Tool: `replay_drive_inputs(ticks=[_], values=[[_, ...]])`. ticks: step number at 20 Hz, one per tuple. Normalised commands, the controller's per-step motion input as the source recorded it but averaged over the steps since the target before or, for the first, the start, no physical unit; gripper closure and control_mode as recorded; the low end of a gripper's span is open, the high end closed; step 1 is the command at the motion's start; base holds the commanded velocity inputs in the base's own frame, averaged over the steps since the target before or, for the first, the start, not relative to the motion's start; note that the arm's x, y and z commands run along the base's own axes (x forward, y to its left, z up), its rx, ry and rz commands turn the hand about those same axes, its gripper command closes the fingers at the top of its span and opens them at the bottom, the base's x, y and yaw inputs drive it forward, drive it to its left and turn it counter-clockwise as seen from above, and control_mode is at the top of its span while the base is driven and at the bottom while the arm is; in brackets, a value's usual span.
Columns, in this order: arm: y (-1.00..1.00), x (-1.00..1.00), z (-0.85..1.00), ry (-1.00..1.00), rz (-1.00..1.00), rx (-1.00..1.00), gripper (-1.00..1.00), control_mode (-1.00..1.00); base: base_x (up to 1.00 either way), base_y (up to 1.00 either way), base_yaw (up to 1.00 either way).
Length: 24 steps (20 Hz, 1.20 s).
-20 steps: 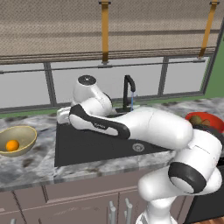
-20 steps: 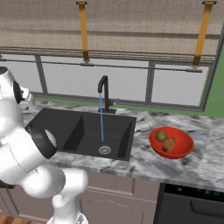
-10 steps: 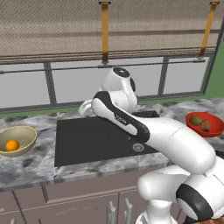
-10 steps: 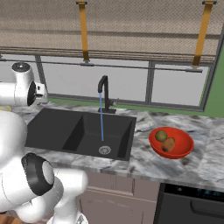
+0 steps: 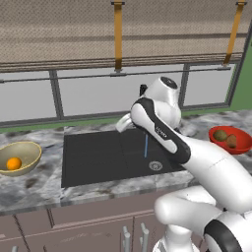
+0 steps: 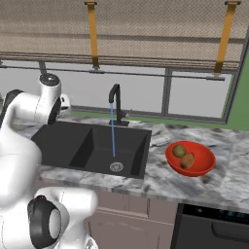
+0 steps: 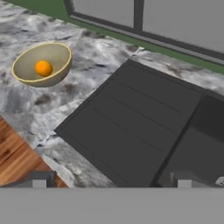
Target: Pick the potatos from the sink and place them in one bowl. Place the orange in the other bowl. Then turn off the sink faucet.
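Running water falls as a thin blue stream [image 6: 113, 131] from the hooked spout of the sink faucet [image 6: 115, 101] into the black sink [image 6: 92, 146], landing near the round silver drain [image 6: 116, 167]; the faucet stands at the rear edge of the basin, on the grey marbled counter [image 6: 160, 175]. The gripper [image 7: 111, 180] is released, its two finger tips spread wide apart with nothing between them; it hangs above the ribbed drainboard part of the sink, on the side toward the tan-yellow bowl. The tan-yellow bowl [image 5: 19, 157] sits on the counter beside the sink's left end; the orange [image 5: 14, 163] lies inside it. The red bowl [image 6: 190, 159] sits on the counter on the opposite side of the sink, apart from the basin; both potatos lie inside it, the olive-brown potato [image 6: 179, 151] touching or just beside the reddish-brown potato [image 6: 187, 161]. The white arm [image 5: 162, 133] arches over the basin in the left base view, partly hiding the faucet there.
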Motion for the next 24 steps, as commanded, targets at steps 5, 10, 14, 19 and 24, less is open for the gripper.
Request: replay_drive_inputs(ticks=[5,10,14,19,24], values=[[-0.7,0.0,0.0,-0.27,0.24,0.0,-1.0,-1.0,0.0,0.0,0.0],[-0.62,0.0,0.0,-0.34,0.24,0.0,-1.0,-1.0,0.0,0.0,0.0],[-0.56,0.02,0.0,-0.38,0.22,0.0,-1.0,-1.0,0.0,0.0,0.0],[-0.47,0.11,0.0,-0.34,0.17,0.0,-1.0,-1.0,0.0,0.0,0.0],[-0.33,0.37,0.0,-0.13,0.06,0.0,-1.0,-1.0,0.0,0.0,0.0]])
